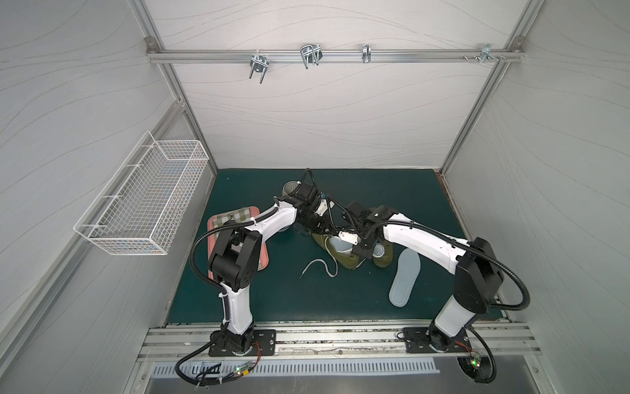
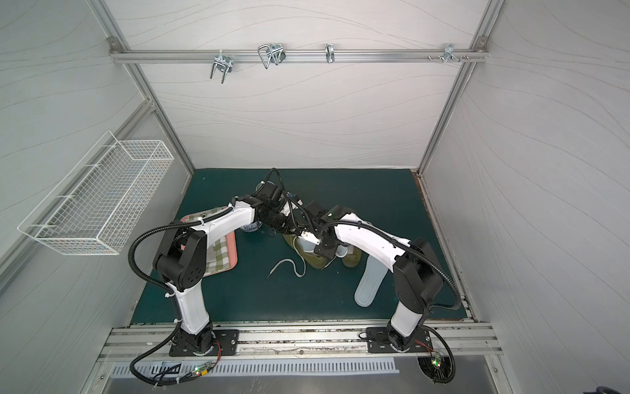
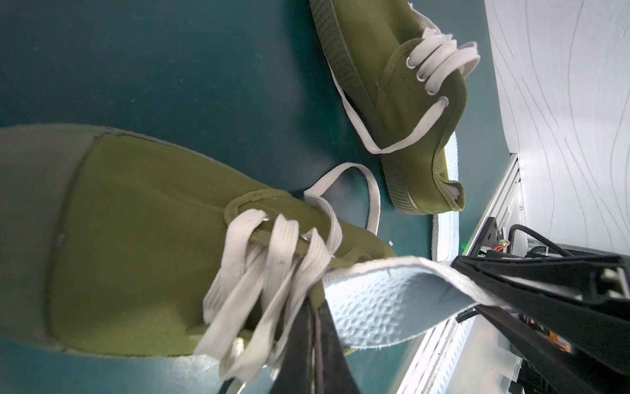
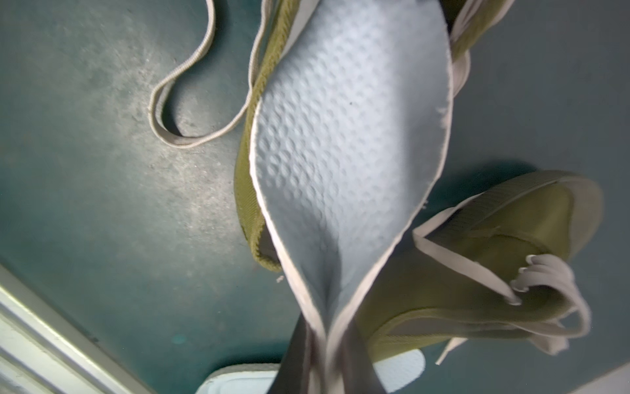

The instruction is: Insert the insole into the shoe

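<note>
Insole (image 4: 344,143) creased lengthwise, tip inside shoe (image 3: 136,221)

both top views look steeply down from high over the aluminium front rail (image 1: 341,332), facing the grey back wall (image 1: 324,119), far enough off to take in the whole dark green worktop (image 1: 272,293). the left wrist camera sits close over the olive green canvas shoe (image 3: 136,221). the right wrist camera sits closer still over the pale blue dimpled foam insole (image 4: 341,136). both wrist views share that insole and a second olive green canvas shoe (image 3: 392,85).
</note>
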